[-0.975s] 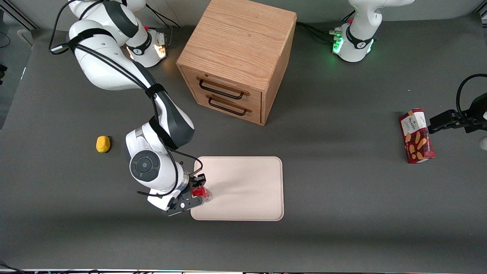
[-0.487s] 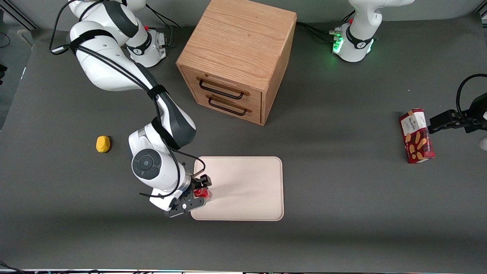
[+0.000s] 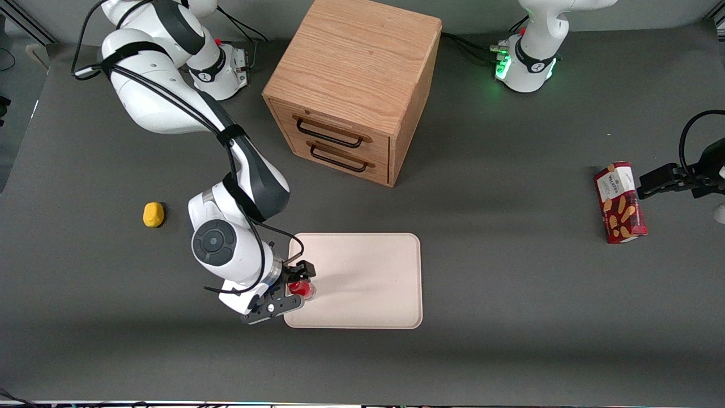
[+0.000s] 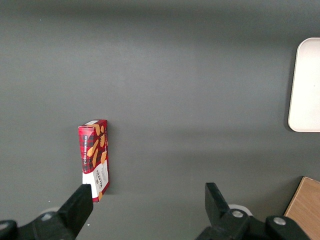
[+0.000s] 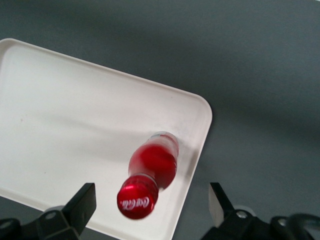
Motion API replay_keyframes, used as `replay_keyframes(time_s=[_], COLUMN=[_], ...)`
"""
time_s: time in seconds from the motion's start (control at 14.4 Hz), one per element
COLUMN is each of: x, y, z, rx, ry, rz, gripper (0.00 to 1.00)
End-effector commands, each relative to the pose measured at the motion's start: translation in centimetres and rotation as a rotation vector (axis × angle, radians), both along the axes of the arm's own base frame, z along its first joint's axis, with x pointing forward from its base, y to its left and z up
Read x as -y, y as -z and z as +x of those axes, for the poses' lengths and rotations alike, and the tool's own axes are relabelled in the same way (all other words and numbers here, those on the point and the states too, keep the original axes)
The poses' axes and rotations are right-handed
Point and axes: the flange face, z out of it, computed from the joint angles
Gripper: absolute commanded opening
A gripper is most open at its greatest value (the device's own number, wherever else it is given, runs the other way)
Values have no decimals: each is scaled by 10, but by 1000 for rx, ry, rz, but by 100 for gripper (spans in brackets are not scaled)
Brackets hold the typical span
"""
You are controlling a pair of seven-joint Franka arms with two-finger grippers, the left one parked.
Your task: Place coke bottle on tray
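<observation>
The small red coke bottle (image 3: 301,289) stands upright on the cream-white tray (image 3: 362,283), close to the tray's corner at the working arm's end and nearer the front camera. In the right wrist view I look down on its red cap with the white script and its red body (image 5: 152,162), standing just inside the tray's rim (image 5: 197,150). My gripper (image 3: 294,289) hangs over the bottle, open. Its two fingers stand wide apart on either side of the cap, clear of it (image 5: 150,199).
A wooden drawer cabinet (image 3: 354,90) stands farther from the front camera than the tray. A small yellow object (image 3: 153,214) lies toward the working arm's end. A red snack box (image 3: 620,202) lies toward the parked arm's end and shows in the left wrist view (image 4: 94,160).
My gripper and wrist have risen slightly, and the gripper has opened. The bottle has stayed on the tray near its corner.
</observation>
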Motion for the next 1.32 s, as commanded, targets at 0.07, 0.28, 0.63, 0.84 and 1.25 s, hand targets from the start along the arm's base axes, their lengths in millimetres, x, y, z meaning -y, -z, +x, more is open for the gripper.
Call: replay_keyframes(time_s=[0.07,0.28,0.63,0.84,1.25], x=[22,81,175,224,285], y=[-66,-126,-214,-244,-274], z=[-21,-43,-126,-179,-228], rx=[-27,-36,-14,-32,-76], ry=[88,201,332,388,409], rz=[-19,30,13,7,17], gripper=[100,100,100,100,100])
